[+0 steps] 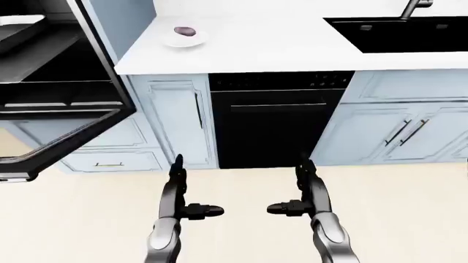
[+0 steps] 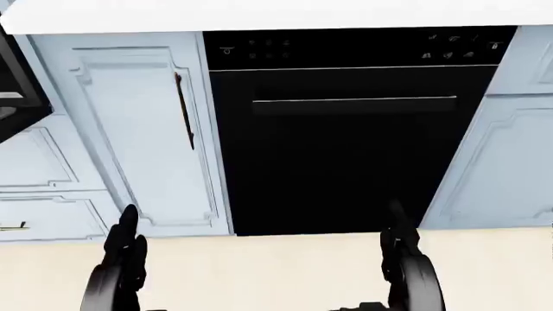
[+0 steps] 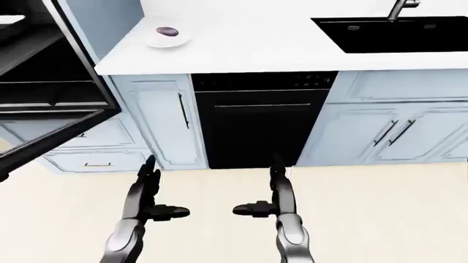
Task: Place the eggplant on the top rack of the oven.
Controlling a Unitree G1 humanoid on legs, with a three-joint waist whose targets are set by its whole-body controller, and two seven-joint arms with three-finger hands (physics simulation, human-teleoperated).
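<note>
A small purple eggplant [image 1: 185, 31] lies on a white plate [image 1: 186, 39] on the white counter [image 1: 278, 49], at the top left of the left-eye view. The oven [image 1: 51, 71] stands at the far left with its door [image 1: 66, 142] swung down open and dark racks inside. My left hand [image 1: 191, 193] and right hand [image 1: 294, 189] are both open and empty, held low over the cream floor, far below the counter and apart from the eggplant.
A black dishwasher [image 1: 276, 118] sits under the counter straight ahead, between pale blue cabinets [image 1: 175, 118]. A black sink [image 1: 399, 33] with a tap [image 1: 414, 7] is at the top right. The open oven door juts out at the left.
</note>
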